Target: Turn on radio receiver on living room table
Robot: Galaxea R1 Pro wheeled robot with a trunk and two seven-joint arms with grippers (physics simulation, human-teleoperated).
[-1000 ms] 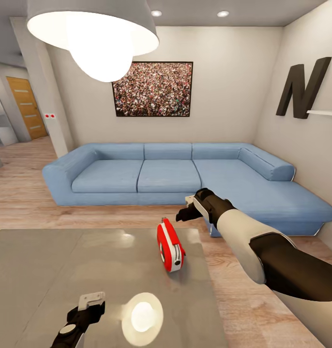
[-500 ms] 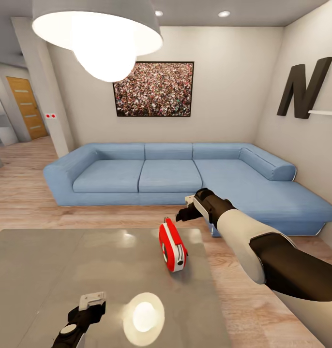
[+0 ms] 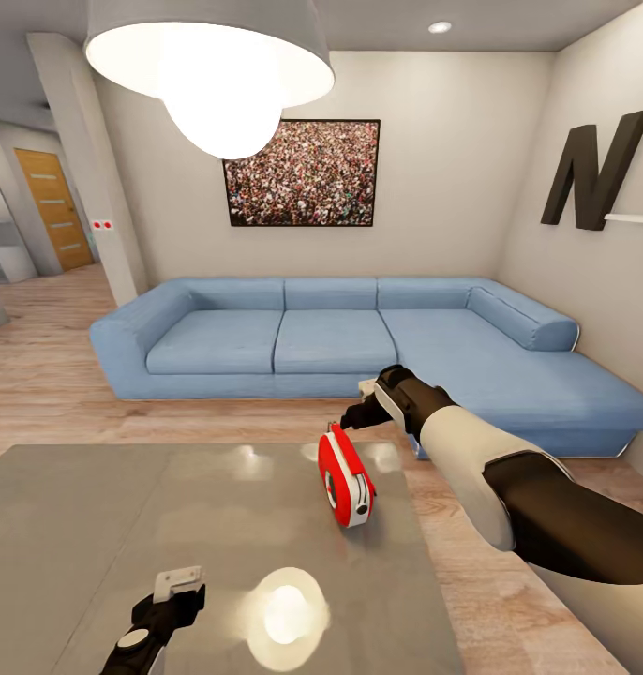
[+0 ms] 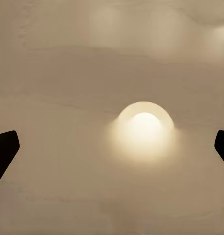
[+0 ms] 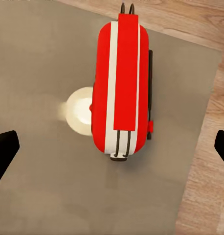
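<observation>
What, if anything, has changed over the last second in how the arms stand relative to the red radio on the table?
The whole scene has slid slightly rightward, sofa and picture included, so the camera moved. That brought the radio receiver closer beneath the right tool, which hangs open above it without touching. Nothing was taken hold of or let go. The radio receiver still stands upright on the table, and the left tool keeps its place, open over the tabletop.

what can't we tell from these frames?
- Radio receiver: the head view has it edge-on and small, so no switch can be made out; the right wrist view looks along its top band.
- Right gripper: contact with the radio is unclear.
- Left gripper: the frame's bottom edge cuts its arm off.
</observation>
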